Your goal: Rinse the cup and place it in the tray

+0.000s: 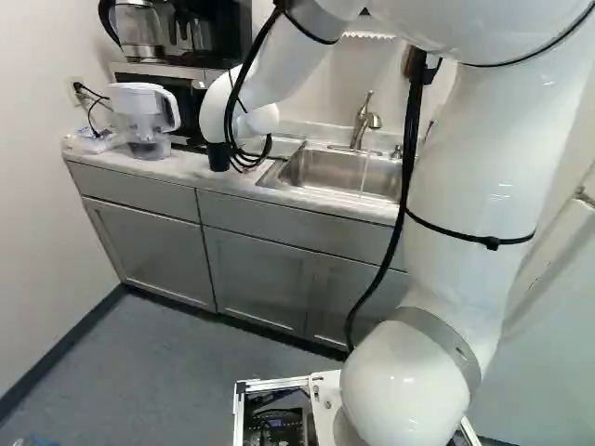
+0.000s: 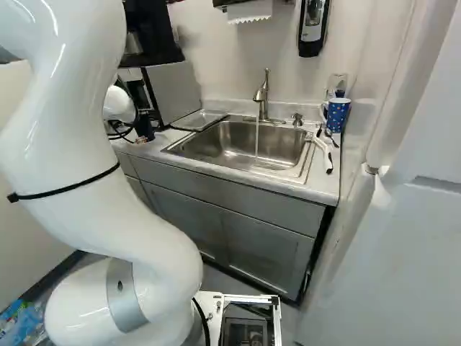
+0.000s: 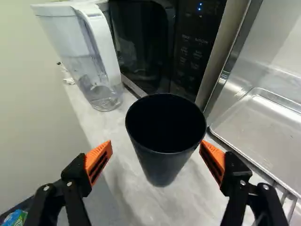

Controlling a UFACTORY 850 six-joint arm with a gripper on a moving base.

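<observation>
Black cup [image 3: 163, 167] on counter [image 3: 183, 205], upright, between the parted fingers of the gripper [image 1: 247, 160].
Jaws apart, cup not clamped; in the wrist view, one orange pad [image 3: 99, 157] stands clear of it, the other close by its rim, contact unclear. Microwave [image 3: 146, 52] just beyond cup; pitcher [image 3: 96, 66] to one side, metal tray [image 3: 268, 129] to the other. Past tray: sink [image 2: 209, 148], water [image 2: 257, 137] running from faucet [image 2: 263, 94].
</observation>
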